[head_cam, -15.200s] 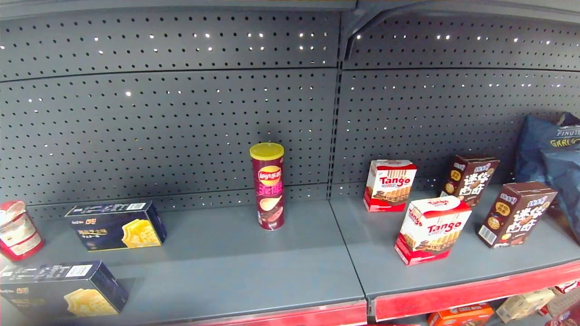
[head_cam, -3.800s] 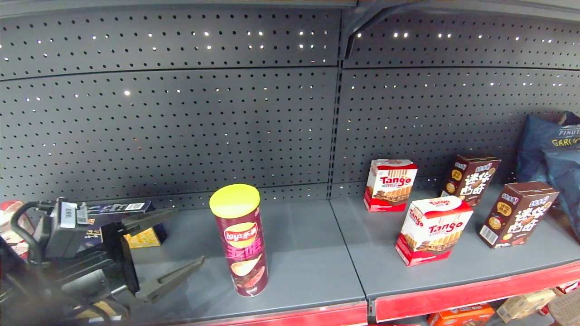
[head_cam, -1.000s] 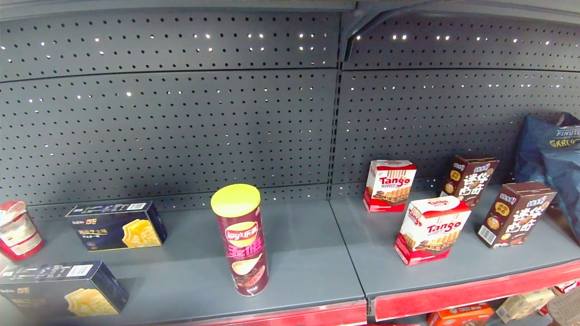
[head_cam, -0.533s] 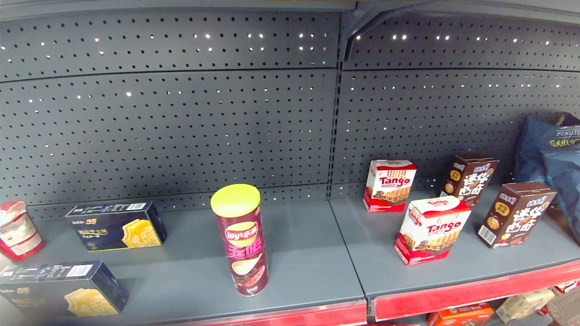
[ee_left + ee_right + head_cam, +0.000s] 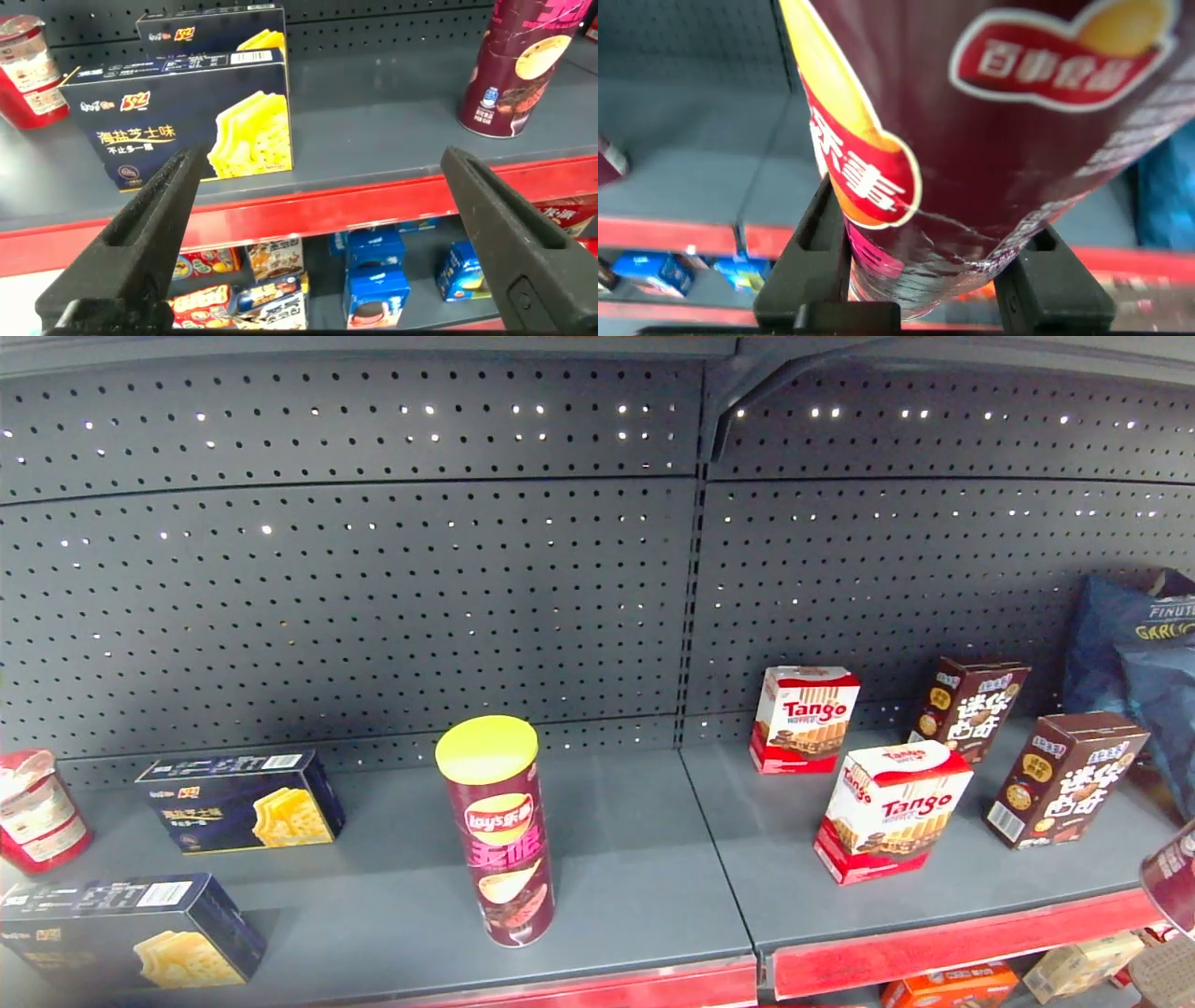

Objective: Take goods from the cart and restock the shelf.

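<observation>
Right end effector (image 5: 934, 224) pinches a maroon chip can (image 5: 990, 140) — just off the shelf's (image 5: 635, 859) right front edge. Left end effector (image 5: 322, 159) spread, facing the shelf's front edge. Second can (image 5: 497, 831) upright mid-shelf — lid on.

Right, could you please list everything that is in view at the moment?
shelf: one, grey with red front edge, spans the view.
standing chip can: one, maroon with yellow lid, upright at shelf middle.
dark blue boxes: two, shelf's left part, one behind the other.
red and white tub: one, far left.
wafer boxes: two, red and white, right of middle.
brown boxes: two, further right.
blue bags: far right, count unclear.
left gripper: open, black, facing the shelf front.
right gripper: black, shut on held chip can, maroon.
</observation>
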